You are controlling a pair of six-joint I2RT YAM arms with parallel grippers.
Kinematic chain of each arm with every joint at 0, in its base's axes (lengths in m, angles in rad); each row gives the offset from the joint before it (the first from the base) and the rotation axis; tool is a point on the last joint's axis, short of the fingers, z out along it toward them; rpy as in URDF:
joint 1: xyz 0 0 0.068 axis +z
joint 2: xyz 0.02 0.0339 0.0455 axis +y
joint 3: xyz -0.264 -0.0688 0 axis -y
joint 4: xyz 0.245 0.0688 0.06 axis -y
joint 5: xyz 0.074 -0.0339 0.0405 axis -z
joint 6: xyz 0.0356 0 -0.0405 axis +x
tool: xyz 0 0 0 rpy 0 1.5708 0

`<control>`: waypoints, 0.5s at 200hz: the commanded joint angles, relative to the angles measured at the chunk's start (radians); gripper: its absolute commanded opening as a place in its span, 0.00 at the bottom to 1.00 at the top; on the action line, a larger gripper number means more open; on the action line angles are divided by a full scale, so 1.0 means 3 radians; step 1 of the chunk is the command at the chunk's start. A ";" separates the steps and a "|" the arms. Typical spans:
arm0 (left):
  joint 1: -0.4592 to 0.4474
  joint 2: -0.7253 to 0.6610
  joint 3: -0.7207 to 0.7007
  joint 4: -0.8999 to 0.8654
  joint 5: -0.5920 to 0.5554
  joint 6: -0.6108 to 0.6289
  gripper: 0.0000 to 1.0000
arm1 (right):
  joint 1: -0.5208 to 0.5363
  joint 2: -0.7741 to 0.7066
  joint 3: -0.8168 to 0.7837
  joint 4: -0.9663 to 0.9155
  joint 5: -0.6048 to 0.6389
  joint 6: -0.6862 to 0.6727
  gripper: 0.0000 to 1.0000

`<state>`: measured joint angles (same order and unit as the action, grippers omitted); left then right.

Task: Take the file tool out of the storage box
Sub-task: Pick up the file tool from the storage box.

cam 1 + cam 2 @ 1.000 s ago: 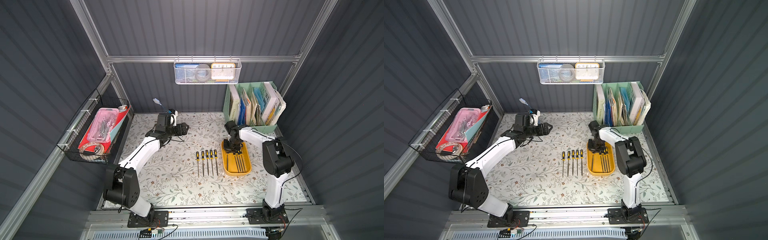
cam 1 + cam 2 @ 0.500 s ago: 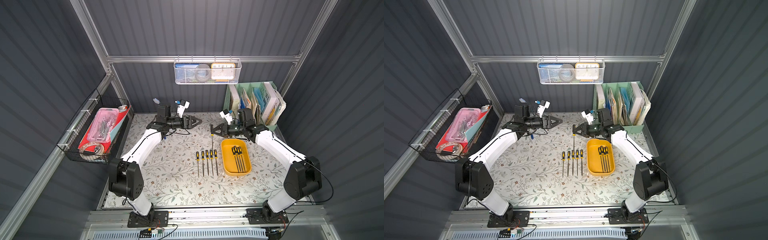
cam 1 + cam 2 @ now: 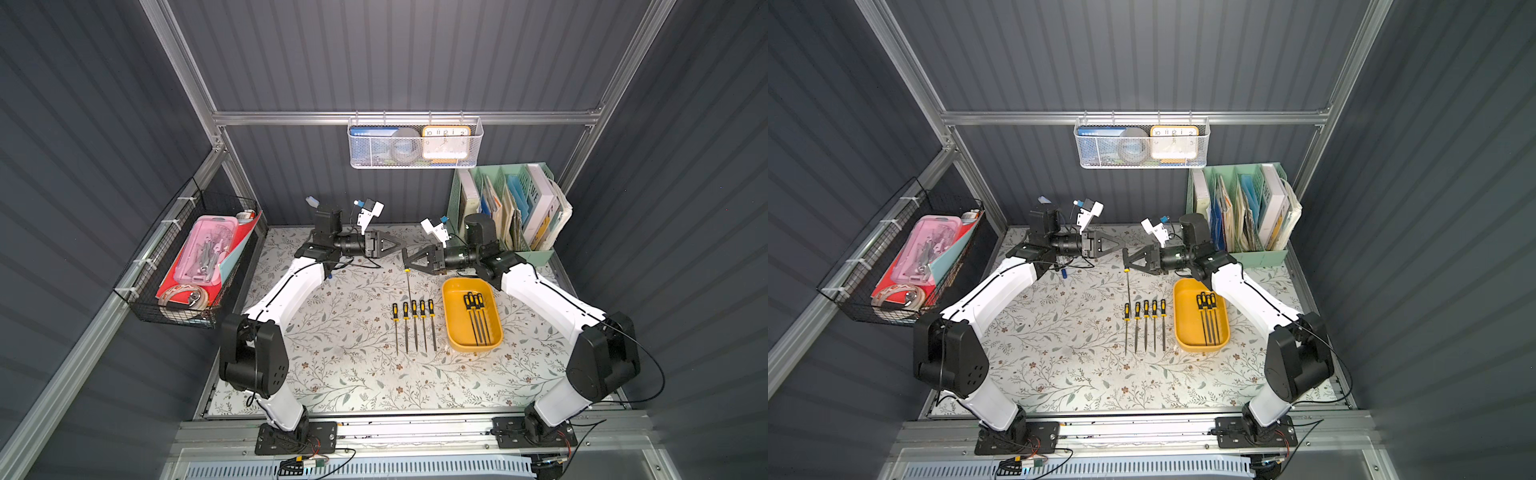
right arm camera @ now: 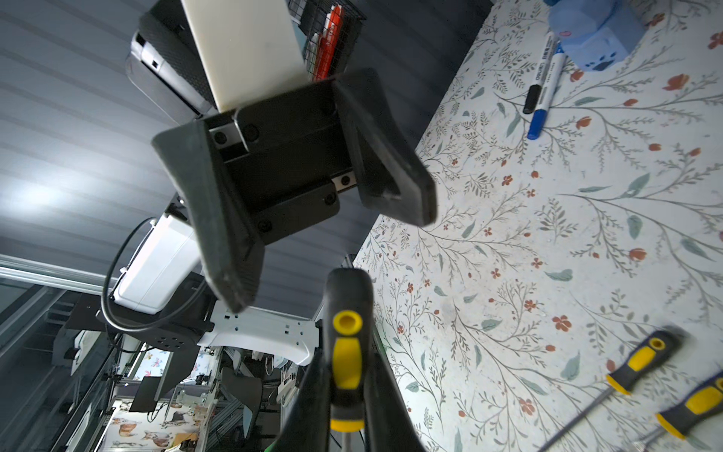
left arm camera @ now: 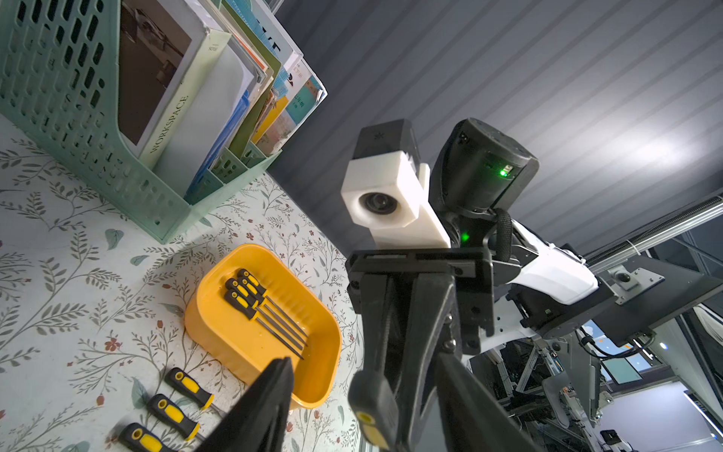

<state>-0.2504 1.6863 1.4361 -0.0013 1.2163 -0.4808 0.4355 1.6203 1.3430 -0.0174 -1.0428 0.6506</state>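
Both arms have swung inward since half a second ago, and the left jaws have narrowed. Floral-print table mat (image 3: pixel 332 365) lies bare from 6 to 9 o'clock, which is the widest free room. White left arm (image 3: pixel 286 291) and white right arm (image 3: pixel 540 299) reach to 12 o'clock, their tips nearly meeting above the mat. Mint-green slotted book organiser (image 3: pixel 457 199) fills the 2 o'clock corner against the wall. Shallow yellow plastic tray (image 3: pixel 473 347) sits at 3 o'clock, clear of the mat's edge, with more files (image 3: pixel 476 316) inside. Row of five black-and-yellow-handled files (image 3: pixel 414 324) lies at centre, the nearest just beside the tray wall, not touching it. Left gripper (image 4: pixel 330 254) stands partly spread with nothing between its jaws. Right gripper (image 3: pixel 409 266) clamps the handle of a slim black-and-yellow file (image 4: pixel 346 352), out of the tray, blade hanging down at 12 o'clock of the row.
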 commanded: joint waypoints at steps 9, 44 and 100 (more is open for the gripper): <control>0.0001 -0.0059 -0.0162 0.0145 0.0165 -0.0088 0.61 | 0.0051 0.0064 0.0081 0.0421 -0.0091 0.0248 0.00; 0.0001 -0.0068 -0.0203 0.0224 0.0203 -0.0151 0.53 | 0.0087 0.0112 0.0062 0.0663 -0.0105 0.0424 0.00; 0.0001 -0.0077 -0.0223 0.0235 0.0200 -0.0151 0.27 | 0.0092 0.0166 0.0045 0.0751 -0.0080 0.0486 0.00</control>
<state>-0.2504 1.6840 1.3834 0.0578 1.2617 -0.5243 0.4587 1.6634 1.3430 0.1490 -1.0512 0.7807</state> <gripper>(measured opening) 0.347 0.158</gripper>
